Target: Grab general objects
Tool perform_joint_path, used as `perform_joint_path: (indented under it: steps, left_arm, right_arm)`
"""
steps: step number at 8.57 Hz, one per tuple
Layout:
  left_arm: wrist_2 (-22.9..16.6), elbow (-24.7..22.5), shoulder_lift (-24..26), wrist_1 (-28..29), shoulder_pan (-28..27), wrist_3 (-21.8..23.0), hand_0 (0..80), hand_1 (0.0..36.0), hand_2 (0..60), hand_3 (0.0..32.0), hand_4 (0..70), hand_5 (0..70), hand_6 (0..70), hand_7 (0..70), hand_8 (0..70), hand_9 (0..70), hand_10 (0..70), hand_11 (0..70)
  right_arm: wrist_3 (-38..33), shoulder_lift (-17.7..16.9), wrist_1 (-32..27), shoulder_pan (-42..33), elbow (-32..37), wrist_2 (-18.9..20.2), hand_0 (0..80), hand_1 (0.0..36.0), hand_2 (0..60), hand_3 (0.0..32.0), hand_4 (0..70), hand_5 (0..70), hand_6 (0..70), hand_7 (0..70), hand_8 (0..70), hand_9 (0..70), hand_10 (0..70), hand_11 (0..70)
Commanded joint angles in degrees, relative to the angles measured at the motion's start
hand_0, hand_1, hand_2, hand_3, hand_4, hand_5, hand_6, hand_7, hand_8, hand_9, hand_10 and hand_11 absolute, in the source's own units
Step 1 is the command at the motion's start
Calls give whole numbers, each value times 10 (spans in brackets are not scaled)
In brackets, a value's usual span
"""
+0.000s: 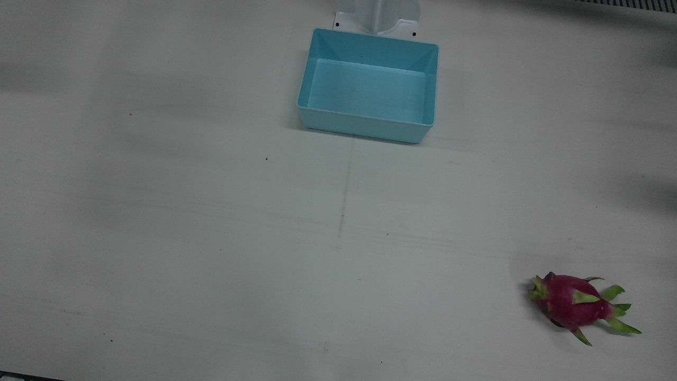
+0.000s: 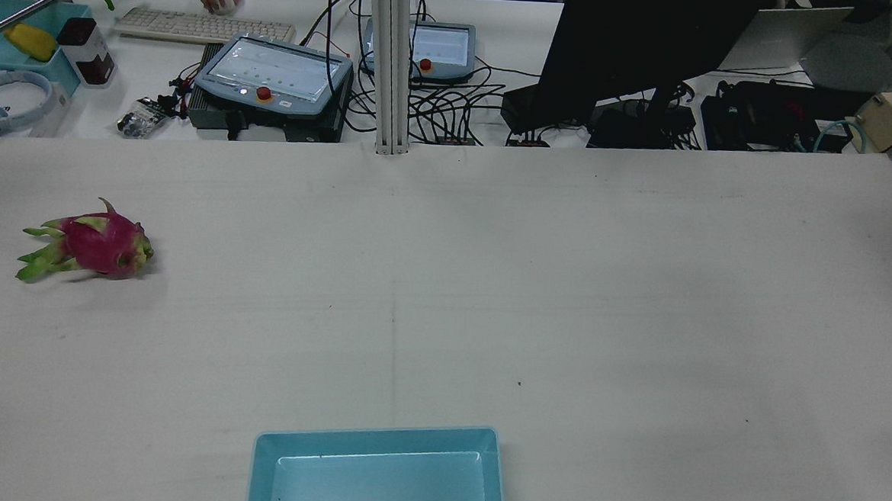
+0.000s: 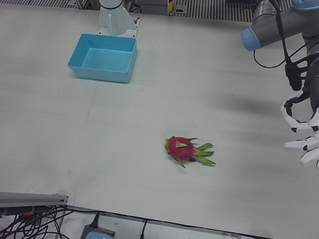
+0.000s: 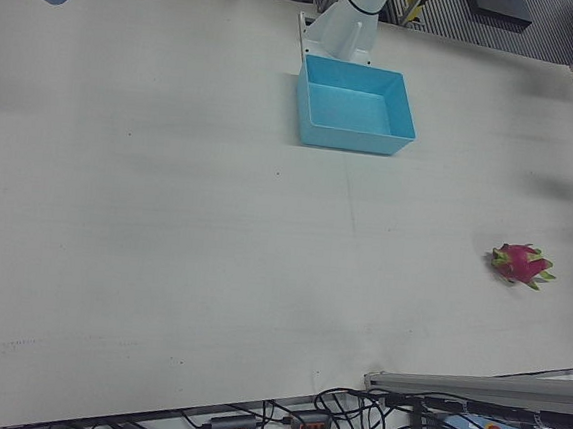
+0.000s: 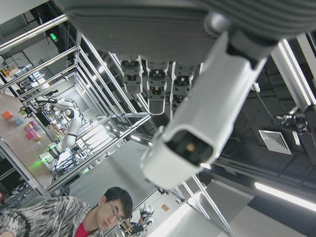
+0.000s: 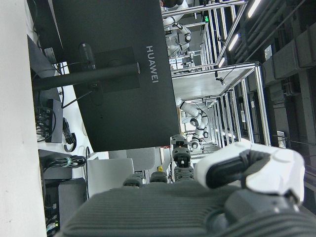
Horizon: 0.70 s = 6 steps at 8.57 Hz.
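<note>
Blue bin [image 1: 317, 114] sits well apart from the dragon fruit [image 1: 574, 305].

The front view looks almost straight down on the desk [image 1: 211, 211], with a pedestal at its top edge. The rear view looks from high behind, forward across the same desk to the operators' monitor [image 2: 640, 47]; both share the blue bin [image 1: 367, 87] and the dragon fruit [image 1: 574, 304]. The left-front view faces the robot over the left half, close enough to catch the left robot hand [image 3: 303, 134] at its right edge, well apart from the fruit. The right-front view takes in nearly the whole desk from farther off. The left hand view points upward past its own fingers [image 5: 187, 133]; the right hand view lies sideways, facing the monitor.
</note>
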<state>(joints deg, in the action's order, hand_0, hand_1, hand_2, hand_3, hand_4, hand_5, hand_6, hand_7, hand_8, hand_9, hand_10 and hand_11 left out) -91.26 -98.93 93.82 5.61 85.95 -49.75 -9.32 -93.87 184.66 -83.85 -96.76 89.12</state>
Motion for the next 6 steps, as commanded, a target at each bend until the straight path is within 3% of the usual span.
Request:
perform_joint_path:
  steps: [1,4,5,6]
  left_arm:
    - [-41,1,0,-55,-49,-144,800,360,600,0,131,573,203,295,153,160,79,166]
    - [-44,1,21,-114,-126,-219,770,360,600,0,124,476,157,238,97,81,43,108]
    - [-44,1,39,-144,-150,-237,586,360,600,0,107,390,101,144,55,27,0,24]
    - [-44,4,43,-147,-164,-243,532,360,600,0,80,337,67,82,35,2,0,0]
  right_arm:
    - [0,0,0,0,-1,0,0,0,0,0,0,0,0,0,0,0,0,0]
    - [0,0,1,0,-2,0,0,0,0,0,0,0,0,0,0,0,0,0]
    - [0,0,1,0,-2,0,0,0,0,0,0,0,0,0,0,0,0,0]
    - [0,0,1,0,-2,0,0,0,0,0,0,0,0,0,0,0,0,0]
